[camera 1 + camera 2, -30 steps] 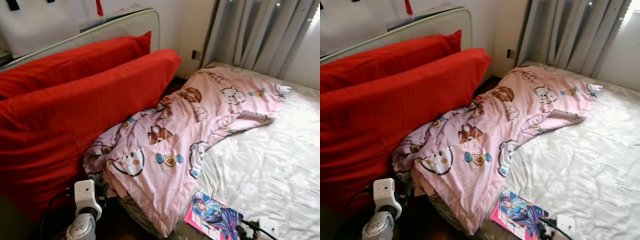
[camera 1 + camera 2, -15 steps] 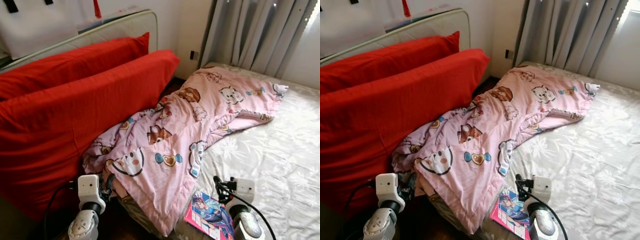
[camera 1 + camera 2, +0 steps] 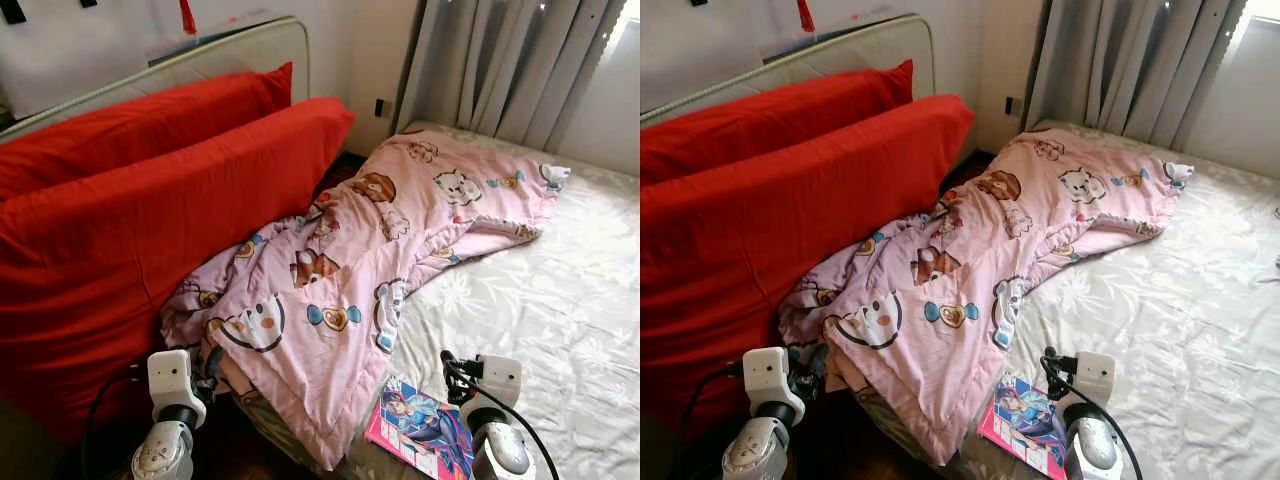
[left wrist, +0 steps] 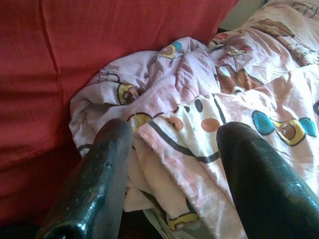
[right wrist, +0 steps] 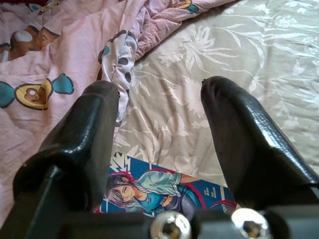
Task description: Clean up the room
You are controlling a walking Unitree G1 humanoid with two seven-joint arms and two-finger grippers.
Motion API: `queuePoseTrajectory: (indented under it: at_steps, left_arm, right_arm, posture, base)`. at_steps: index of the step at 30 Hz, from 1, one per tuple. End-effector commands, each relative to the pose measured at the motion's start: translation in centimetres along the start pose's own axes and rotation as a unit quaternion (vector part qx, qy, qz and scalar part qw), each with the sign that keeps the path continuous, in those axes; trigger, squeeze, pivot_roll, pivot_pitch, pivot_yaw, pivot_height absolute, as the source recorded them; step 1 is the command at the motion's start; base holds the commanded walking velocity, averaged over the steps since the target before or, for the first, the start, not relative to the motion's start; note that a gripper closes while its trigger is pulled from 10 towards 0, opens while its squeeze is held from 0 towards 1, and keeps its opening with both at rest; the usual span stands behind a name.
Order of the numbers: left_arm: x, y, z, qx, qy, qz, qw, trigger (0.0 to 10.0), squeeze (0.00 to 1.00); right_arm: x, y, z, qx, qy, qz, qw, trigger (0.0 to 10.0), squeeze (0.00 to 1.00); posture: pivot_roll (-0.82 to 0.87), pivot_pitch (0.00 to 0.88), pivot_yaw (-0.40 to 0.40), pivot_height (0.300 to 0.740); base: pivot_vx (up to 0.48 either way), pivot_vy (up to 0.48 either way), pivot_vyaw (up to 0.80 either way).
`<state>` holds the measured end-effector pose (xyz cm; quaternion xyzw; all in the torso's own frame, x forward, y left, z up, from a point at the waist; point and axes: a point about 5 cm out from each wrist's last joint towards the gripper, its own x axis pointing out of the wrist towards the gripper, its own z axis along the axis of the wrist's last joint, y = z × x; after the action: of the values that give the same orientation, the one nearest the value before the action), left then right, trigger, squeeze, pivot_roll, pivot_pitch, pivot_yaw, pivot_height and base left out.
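A pink cartoon-print quilt (image 3: 380, 240) lies crumpled along the left side of the bed, one corner hanging over the near edge. A colourful anime-cover book (image 3: 420, 428) lies on the sheet at the bed's near edge, just right of that corner. My left gripper (image 4: 177, 132) is open, low at the quilt's bunched near-left end (image 4: 199, 99); it is apart from the cloth. My right gripper (image 5: 159, 89) is open above the book (image 5: 159, 191), with bare sheet between its fingers.
Two big red cushions (image 3: 150, 210) lean against a grey headboard (image 3: 200, 55) on the left. Grey curtains (image 3: 520, 70) hang behind the bed. The floral sheet (image 3: 560, 300) is bare to the right. A dark floor gap (image 3: 225, 440) lies between cushions and bed.
My right arm has come up into view and now hangs over the book. The left gripper stays near the quilt's end. The camera has shifted slightly.
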<state>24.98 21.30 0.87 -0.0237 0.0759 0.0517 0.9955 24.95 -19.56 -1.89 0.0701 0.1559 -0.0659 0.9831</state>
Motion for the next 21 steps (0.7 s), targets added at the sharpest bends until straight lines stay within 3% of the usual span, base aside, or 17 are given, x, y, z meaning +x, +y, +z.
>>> queuePoseTrajectory:
  at_steps: [1,21]
  left_arm:
    - [-0.08,-0.13,-0.17,0.001,0.007,-0.002,1.0,10.0,0.0]
    - [-0.14,-0.15,-0.19,0.008,0.009,-0.008,1.0,10.0,0.0]
  right_arm:
    - [-0.14,-0.14,-0.3,-0.001,0.008,-0.003,1.0,10.0,0.0]
    - [-0.28,-0.22,-0.59,-0.006,0.015,-0.004,1.0,10.0,0.0]
  posture:
    - [0.07,0.0,-0.052,0.661]
    - [0.08,0.003,-0.052,0.656]
  base:
    - [0.0,0.0,0.0]
    - [0.0,0.0,0.0]
